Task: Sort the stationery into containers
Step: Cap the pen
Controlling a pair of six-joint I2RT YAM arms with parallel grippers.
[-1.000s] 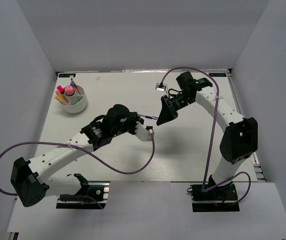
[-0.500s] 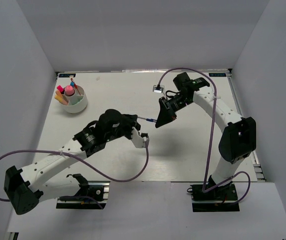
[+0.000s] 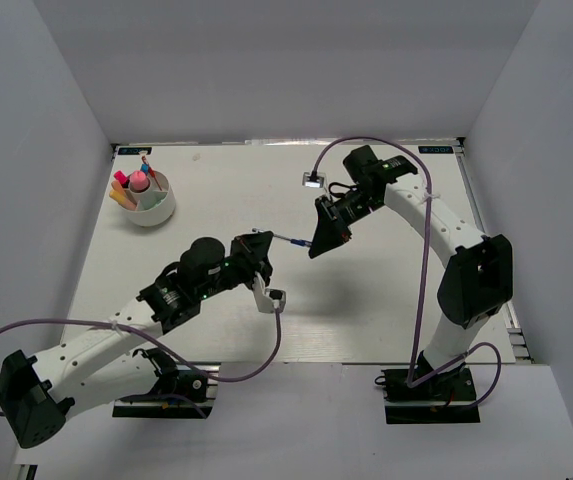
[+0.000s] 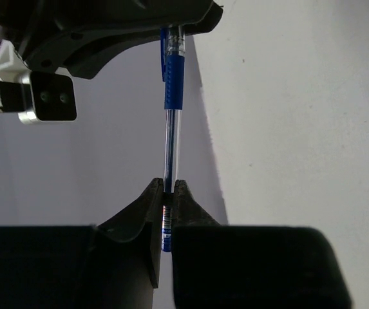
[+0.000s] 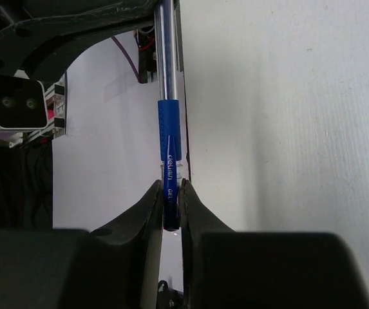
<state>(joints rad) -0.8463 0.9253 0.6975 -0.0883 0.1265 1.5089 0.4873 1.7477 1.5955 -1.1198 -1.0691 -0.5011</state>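
Observation:
A thin blue pen [image 3: 288, 240] hangs in the air above the middle of the table, held at both ends. My left gripper [image 3: 264, 238] is shut on its clear barrel end [image 4: 169, 154]. My right gripper [image 3: 315, 245] is shut on its blue cap end [image 5: 170, 129]. In the left wrist view my jaws [image 4: 167, 187] pinch the barrel, and the right gripper's body [image 4: 107, 26] shows at the top. In the right wrist view my jaws [image 5: 170, 188] pinch the cap. The white divided bowl [image 3: 162, 214] at far left holds a pink round-topped stick [image 3: 139, 181] and several markers.
The right wrist's camera module [image 3: 313, 180] and its purple cable [image 3: 366, 140] hang over the table's far middle. The left arm's purple cable [image 3: 266, 340] loops near the front edge. Grey walls enclose the table on three sides.
The left arm has drawn back toward its base and its wrist has turned, with the gripper still on the pen. The right gripper and the pen have shifted slightly toward the front.

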